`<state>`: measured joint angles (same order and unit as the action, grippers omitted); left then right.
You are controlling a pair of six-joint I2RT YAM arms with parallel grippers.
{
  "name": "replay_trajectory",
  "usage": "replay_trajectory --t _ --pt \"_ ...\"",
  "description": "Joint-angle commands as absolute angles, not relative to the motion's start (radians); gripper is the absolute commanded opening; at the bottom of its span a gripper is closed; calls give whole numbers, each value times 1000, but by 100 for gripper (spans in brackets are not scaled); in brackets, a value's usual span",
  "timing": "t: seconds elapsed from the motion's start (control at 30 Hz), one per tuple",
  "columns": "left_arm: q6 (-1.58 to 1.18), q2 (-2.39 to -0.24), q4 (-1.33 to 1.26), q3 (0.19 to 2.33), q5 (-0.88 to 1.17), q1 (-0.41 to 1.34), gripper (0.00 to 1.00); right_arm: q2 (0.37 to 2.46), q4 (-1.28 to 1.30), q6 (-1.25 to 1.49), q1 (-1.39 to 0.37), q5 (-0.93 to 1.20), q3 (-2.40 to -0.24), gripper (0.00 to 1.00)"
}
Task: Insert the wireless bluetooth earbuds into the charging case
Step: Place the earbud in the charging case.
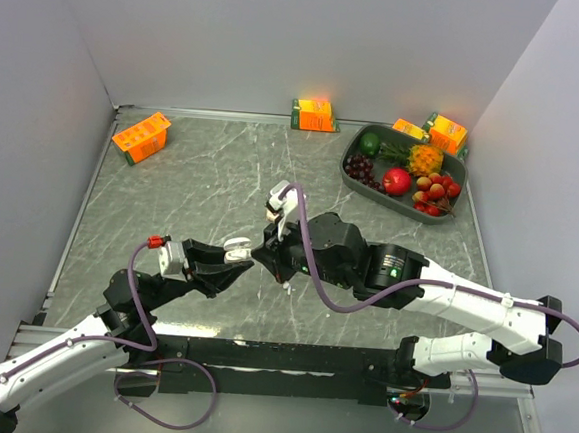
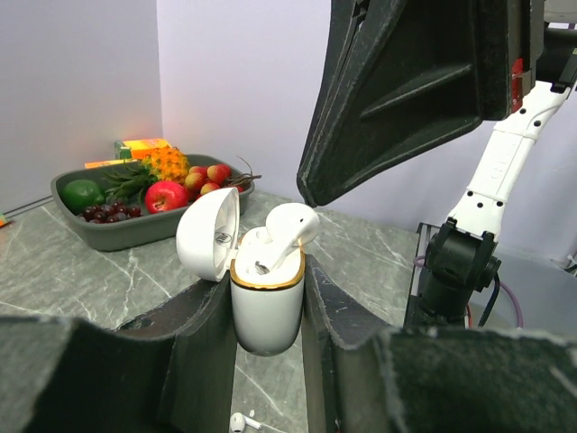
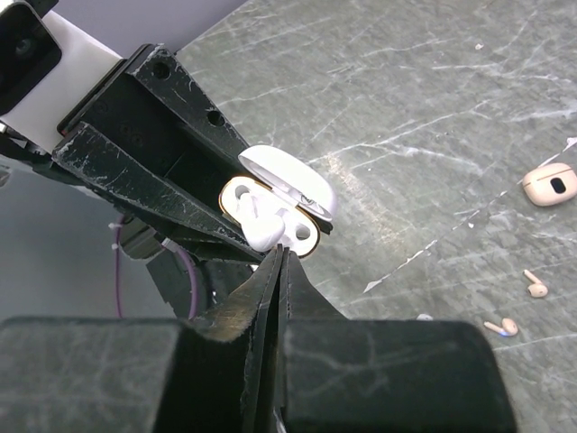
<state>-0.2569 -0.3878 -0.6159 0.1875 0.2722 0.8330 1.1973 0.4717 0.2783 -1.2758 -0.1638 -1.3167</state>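
Seen from above, the left gripper (image 1: 227,265) sits in the lower middle of the frame, clamped on a small white charging case (image 1: 237,245) held above the grey marbled table (image 1: 202,180). The right gripper (image 1: 265,250) meets it from the right, its tip just beside the case; whether they touch cannot be told here. A fruit tray (image 1: 358,177) lies in the upper right, and orange cartons (image 1: 140,137) stand along the far edge and at the upper left. In the left wrist view, the case (image 2: 266,311) stands upright at centre, pinched on both sides by the left gripper's dark fingers (image 2: 209,338). Its lid (image 2: 209,236) is swung open to the left, and a white earbud (image 2: 288,227) sticks out of the gold-rimmed mouth, tilted and not fully seated. The right gripper (image 2: 311,189) looms over it from the upper right, and another earbud (image 2: 239,421) lies on the table at the bottom edge. In the right wrist view, the right gripper (image 3: 282,254) has its fingers pressed together with nothing visible between them, the tips just beside the case's rim (image 3: 306,239) at centre. The white earbud (image 3: 257,223) rests in the open case. At the right edge, well apart, lie a pale beige case (image 3: 550,185) and two loose earbuds (image 3: 536,288).
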Motion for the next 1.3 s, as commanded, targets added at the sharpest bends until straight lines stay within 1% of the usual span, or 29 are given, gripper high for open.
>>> replay_trajectory --t 0.0,1.27 --pt "-272 -383 -650 207 278 836 1 1204 451 267 -1273 -149 -1354 2" --pt "-288 -384 -666 196 296 836 1 1273 439 245 -1273 -118 -1424 2"
